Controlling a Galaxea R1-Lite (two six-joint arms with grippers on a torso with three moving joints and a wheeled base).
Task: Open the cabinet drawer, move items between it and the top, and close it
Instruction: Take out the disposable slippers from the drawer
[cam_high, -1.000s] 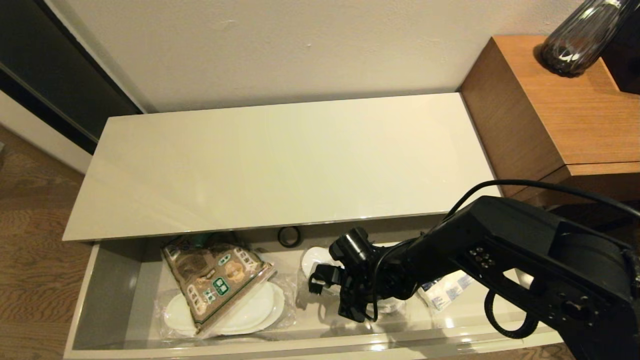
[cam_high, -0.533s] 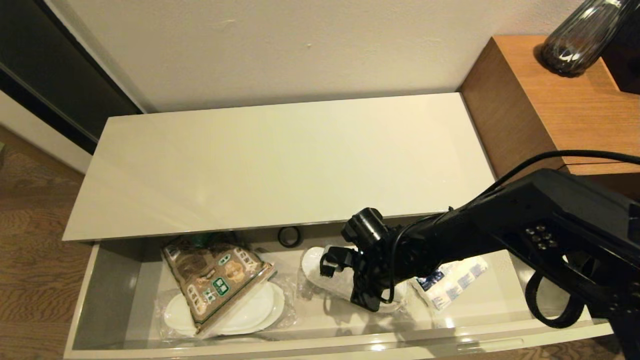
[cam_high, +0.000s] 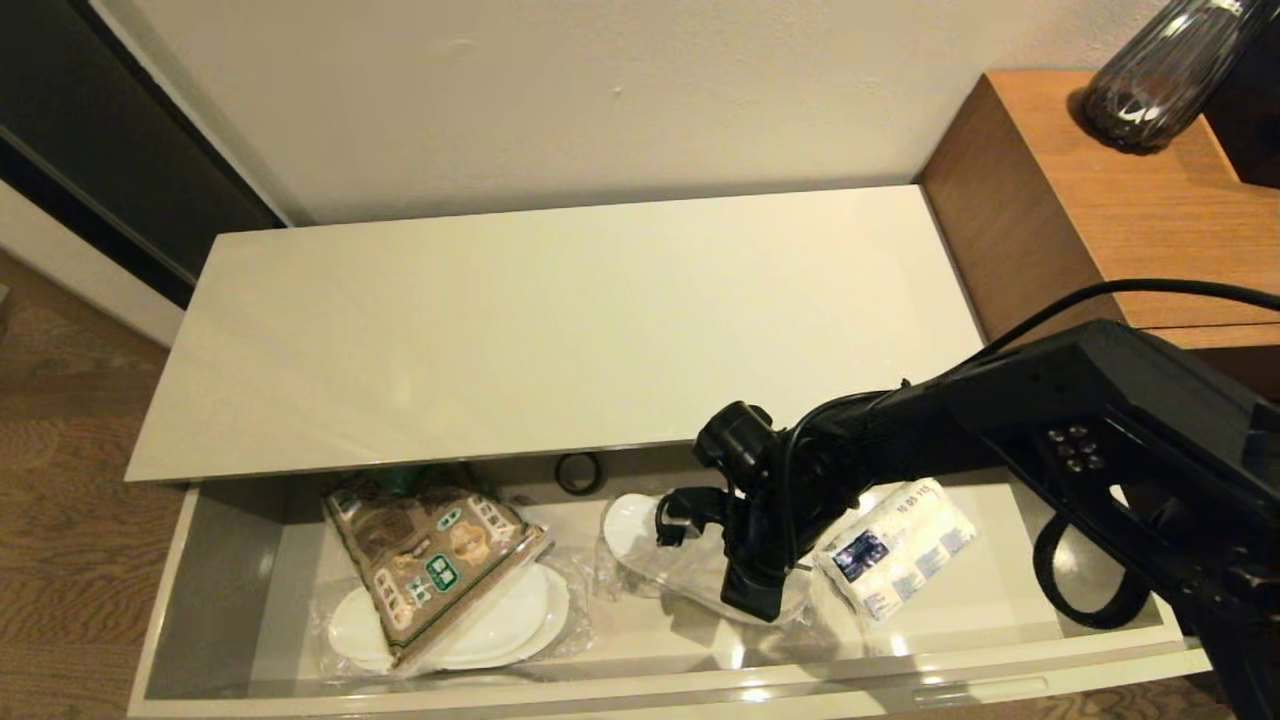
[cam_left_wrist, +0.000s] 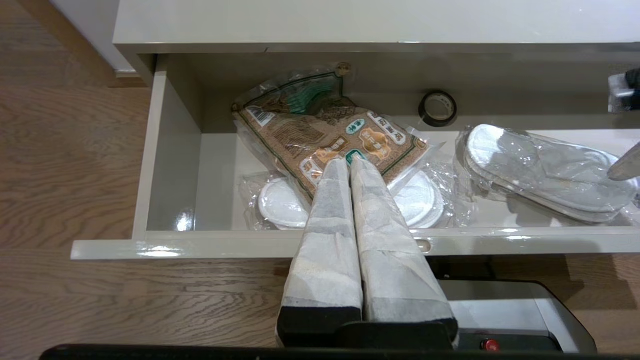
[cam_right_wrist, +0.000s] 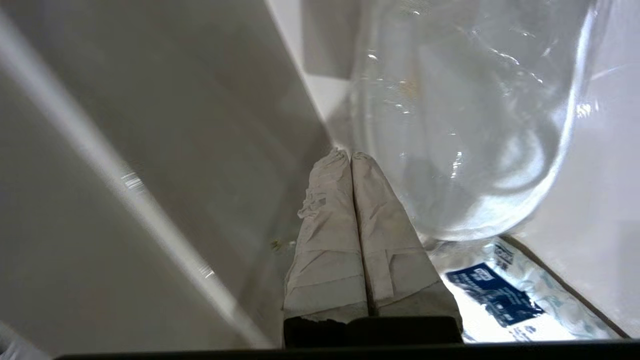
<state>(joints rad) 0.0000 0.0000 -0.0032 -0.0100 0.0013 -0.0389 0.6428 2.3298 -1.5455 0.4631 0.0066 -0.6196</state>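
Note:
The cabinet drawer (cam_high: 600, 695) stands pulled open below the top (cam_high: 560, 330), which is bare. Inside lie the brown-and-green snack bag (cam_high: 430, 560) on one wrapped slipper pack (cam_high: 500, 625), the black tape roll (cam_high: 579, 472) at the back, a second slipper pack (cam_high: 660, 560) and the tissue pack (cam_high: 895, 550). My right gripper (cam_high: 757, 598) reaches down into the drawer between the second slipper pack and the drawer's front wall. In its wrist view the gripper (cam_right_wrist: 348, 156) is shut and empty, beside the slipper pack (cam_right_wrist: 465, 125). My left gripper (cam_left_wrist: 348, 162) hangs shut in front of the drawer.
A taller brown wooden side table (cam_high: 1120, 210) stands to the right of the cabinet and carries a dark glass vase (cam_high: 1150, 90). A white wall runs behind. Wood floor (cam_high: 60, 520) lies to the left and in front.
My right arm has swung to the right and slightly back inside the drawer. More of the second slipper pack and the tissue pack now shows.

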